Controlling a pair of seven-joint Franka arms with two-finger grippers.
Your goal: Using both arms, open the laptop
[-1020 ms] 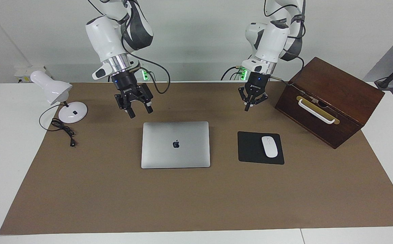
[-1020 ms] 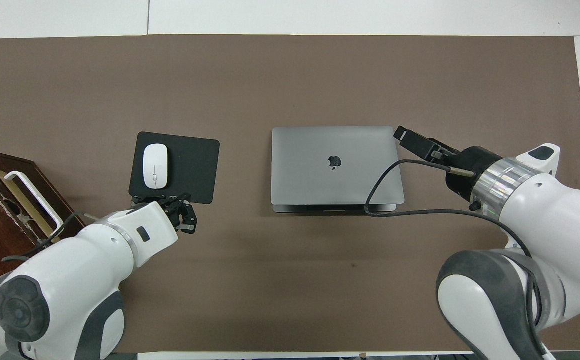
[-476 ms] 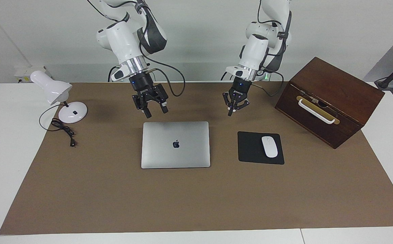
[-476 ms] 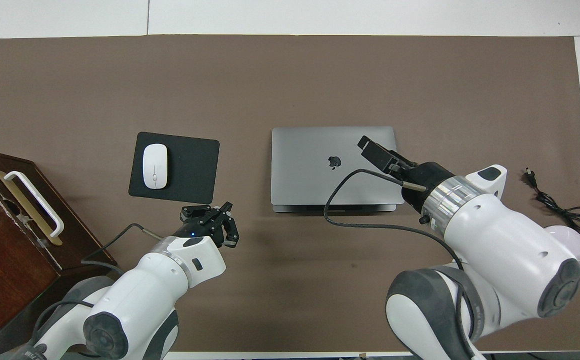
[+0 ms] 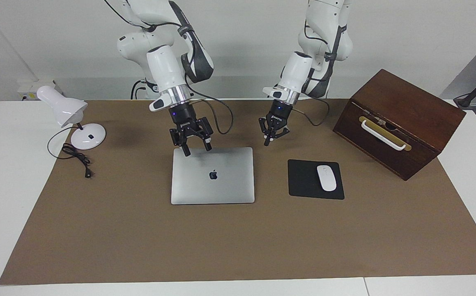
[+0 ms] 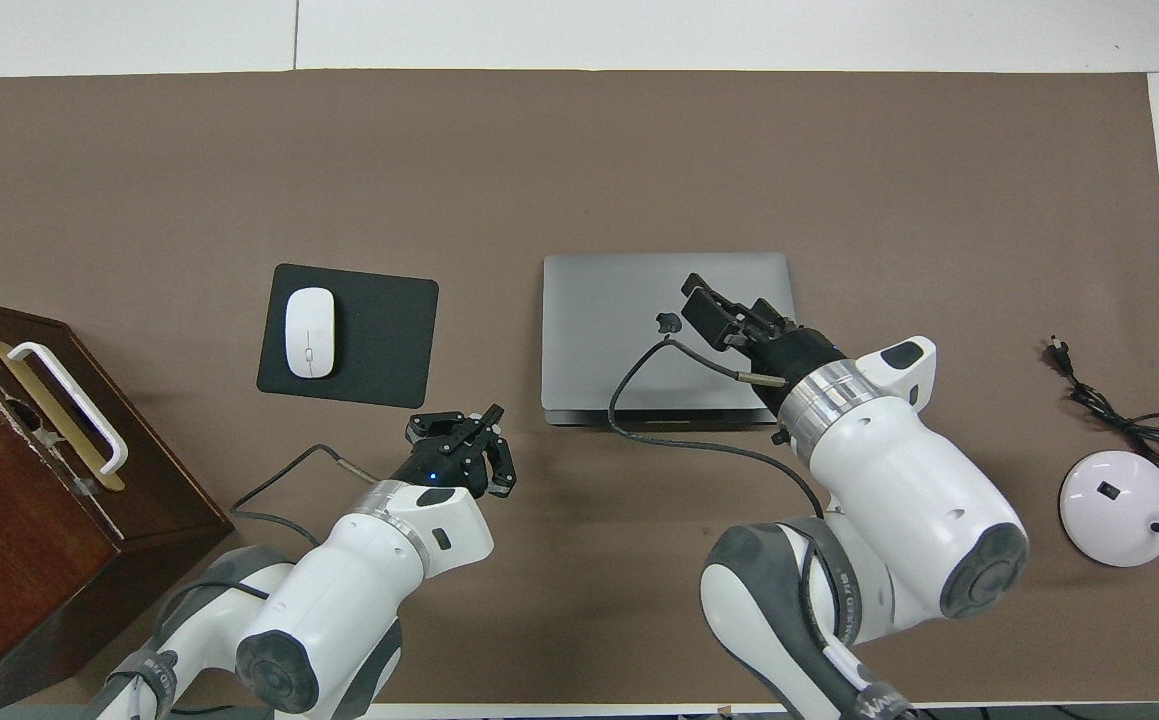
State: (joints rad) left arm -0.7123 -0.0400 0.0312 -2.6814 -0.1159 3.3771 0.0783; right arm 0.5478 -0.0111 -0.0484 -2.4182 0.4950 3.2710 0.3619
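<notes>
In the facing view, the first thing is a white lamp [image 5: 71,119]. It stands well apart from the laptop [image 5: 213,181], toward the right arm's end of the table.

Next comes the right gripper [image 5: 197,150]. It hangs well above the laptop's lid on the lamp side, near the logo. Its jaws are spread wide and hold nothing.

The laptop itself lies shut and flat on the brown mat [image 5: 139,238], about in the middle of the table, with the logo up.

The left gripper [image 5: 269,139] is over bare mat just beside the laptop, on the side of the mouse pad [image 5: 303,181]. Its jaws seem drawn together, and it carries nothing.

A white mouse [image 5: 326,177] lies on the pad, and a wooden box [image 5: 398,123] stands farther from the laptop than the pad.

About handling, I judge the laptop to be stiff, smooth metal, rather heavy for how thin it is, and easy to scratch. The lid gives almost no lip to catch.

In the overhead view a thin darker strip shows under the lid at the edge nearest the robots [image 6: 669,415]. So this is probably the opening edge.

One gripper should press down on the base or hold it there. The other should hook a fingertip under the middle of the lid's edge and lift slowly. Without the hold, the whole laptop may slide on the mat or tip up.
</notes>
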